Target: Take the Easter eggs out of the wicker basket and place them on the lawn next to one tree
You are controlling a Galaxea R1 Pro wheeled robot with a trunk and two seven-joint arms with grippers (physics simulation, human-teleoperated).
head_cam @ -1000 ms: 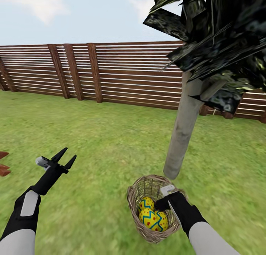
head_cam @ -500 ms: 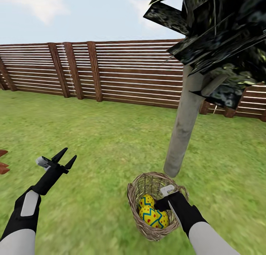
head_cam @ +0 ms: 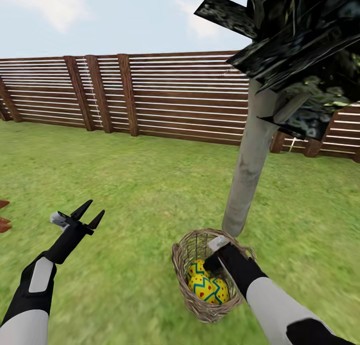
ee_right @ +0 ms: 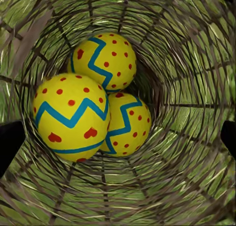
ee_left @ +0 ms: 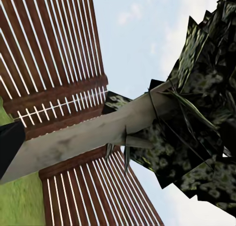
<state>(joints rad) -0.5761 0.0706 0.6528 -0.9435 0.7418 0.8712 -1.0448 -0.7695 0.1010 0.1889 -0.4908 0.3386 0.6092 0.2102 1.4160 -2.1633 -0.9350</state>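
Here, right pincer (head_cam: 214,255) spread wide in wicker basket (head_cam: 186,280), Easter eggs (ee_right: 101,105) below its fingertips.

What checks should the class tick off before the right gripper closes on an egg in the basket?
1. All three yellow zigzag-banded Easter eggs in the round woven-twig basket: ok.
2. Right gripper open, fingertips wide apart: ok.
3. Right gripper centred on one egg: not ok, it points between them.
4. Pale grey tree trunk close beside the basket: ok.
5. Left gripper open, away from the basket: ok.
6. Depth above the eggs: cannot tell.
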